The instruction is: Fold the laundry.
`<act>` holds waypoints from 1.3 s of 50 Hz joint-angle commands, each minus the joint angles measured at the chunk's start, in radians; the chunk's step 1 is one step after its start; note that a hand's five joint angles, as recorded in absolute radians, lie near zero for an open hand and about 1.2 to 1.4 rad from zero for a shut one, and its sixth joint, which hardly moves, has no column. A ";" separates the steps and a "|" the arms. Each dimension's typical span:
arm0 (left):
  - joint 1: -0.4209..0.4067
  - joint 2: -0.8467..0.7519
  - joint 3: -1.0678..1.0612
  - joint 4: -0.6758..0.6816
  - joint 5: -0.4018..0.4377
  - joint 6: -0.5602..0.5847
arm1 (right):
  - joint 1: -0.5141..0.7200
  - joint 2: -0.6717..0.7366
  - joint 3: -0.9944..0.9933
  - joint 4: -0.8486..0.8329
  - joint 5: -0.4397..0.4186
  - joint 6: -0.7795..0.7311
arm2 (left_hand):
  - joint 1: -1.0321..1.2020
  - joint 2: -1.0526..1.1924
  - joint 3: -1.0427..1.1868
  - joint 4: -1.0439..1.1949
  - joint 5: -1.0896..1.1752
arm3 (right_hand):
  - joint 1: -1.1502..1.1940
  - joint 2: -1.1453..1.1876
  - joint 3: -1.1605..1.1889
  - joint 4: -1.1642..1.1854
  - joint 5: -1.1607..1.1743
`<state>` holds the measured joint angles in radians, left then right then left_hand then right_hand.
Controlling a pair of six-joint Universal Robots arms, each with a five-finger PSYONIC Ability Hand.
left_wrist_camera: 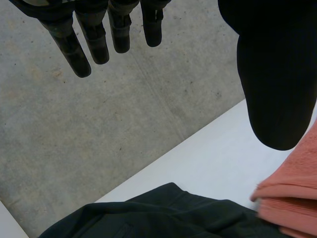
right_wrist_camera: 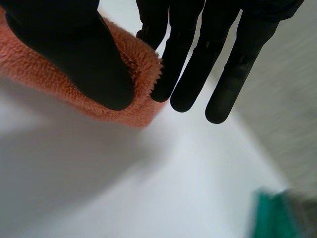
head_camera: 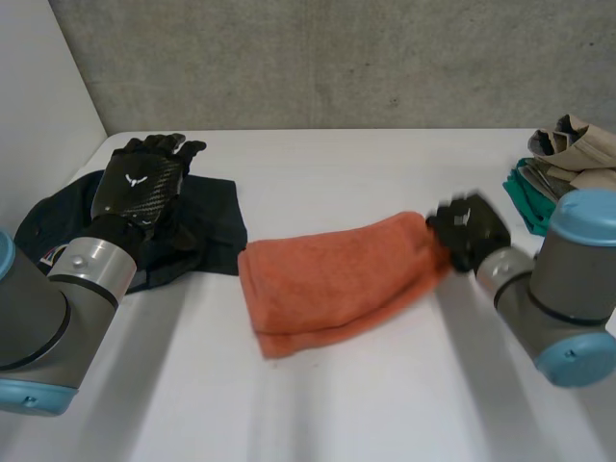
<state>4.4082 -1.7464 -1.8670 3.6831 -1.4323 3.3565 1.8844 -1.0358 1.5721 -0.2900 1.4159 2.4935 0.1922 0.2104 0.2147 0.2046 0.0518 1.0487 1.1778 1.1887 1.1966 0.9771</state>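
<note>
an orange towel [head_camera: 332,274], already folded over, is seen at the frame's centre, its right end pinched between the thumb and straight fingers of the right hand [head_camera: 469,229]. a crumpled dark garment [head_camera: 207,217] at upper left, beneath the left hand [head_camera: 144,183] with fingers spread straight, and a clothes pile [head_camera: 558,168] at the right edge are judged not yet folded.

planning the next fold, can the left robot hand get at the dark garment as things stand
Probably yes. The left robot hand is over the dark garment, fingers straight and holding nothing; nothing lies on the garment, and the orange towel is beside it.
</note>
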 commanded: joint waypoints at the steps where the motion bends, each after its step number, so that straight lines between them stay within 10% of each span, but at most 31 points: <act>1: -0.003 0.005 0.000 0.000 -0.002 0.000 | 0.146 -0.107 -0.101 -0.086 -0.018 0.059 | -0.018 -0.036 -0.040 -0.030 -0.052 | 0.348 0.218 0.208 0.200 0.245; 14: -0.018 0.007 0.012 -0.002 -0.008 0.000 | 0.437 0.200 -0.234 0.032 -0.183 -0.018 | -0.018 -0.036 -0.040 -0.030 -0.052 | 0.276 0.147 0.136 0.128 0.173; 15: -0.018 0.008 0.015 -0.003 -0.008 0.001 | 0.433 0.201 -0.244 0.043 -0.145 -0.012 | -0.018 -0.036 -0.040 -0.030 -0.052 | -0.411 -0.540 -0.551 -0.559 -0.514; 17: -0.024 0.011 0.032 -0.005 -0.010 0.003 | 0.430 0.186 -0.242 0.049 -0.094 0.002 | -0.008 -0.026 -0.031 -0.020 -0.042 | -0.874 -1.003 -1.014 -1.022 -0.977; 34: -0.286 -0.218 0.435 -0.201 -0.200 -0.029 | 0.220 -0.038 -0.256 0.196 -0.068 0.445 | 0.004 -0.014 -0.019 -0.009 -0.030 | -0.874 -1.003 -1.014 -1.022 -0.977; 46: -0.354 -0.584 0.726 -0.549 -0.326 -0.140 | 0.193 0.226 -0.495 0.440 -0.116 0.455 | 0.007 -0.012 -0.016 -0.006 -0.027 | -0.874 -1.003 -1.014 -1.022 -0.977; 65: -0.357 -0.449 0.606 -0.609 -0.341 -0.120 | 0.191 0.199 -0.508 0.486 -0.054 0.210 | -0.002 -0.020 -0.025 -0.015 -0.036 | -0.874 -1.003 -1.014 -1.022 -0.977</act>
<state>4.0511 -2.2504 -1.2556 3.0791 -1.7809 3.2259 2.0638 -0.7494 1.0212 0.2108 1.2900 2.8277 0.1922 0.2104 0.2147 0.2047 0.0519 0.2283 0.2184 0.2100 0.2144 0.0451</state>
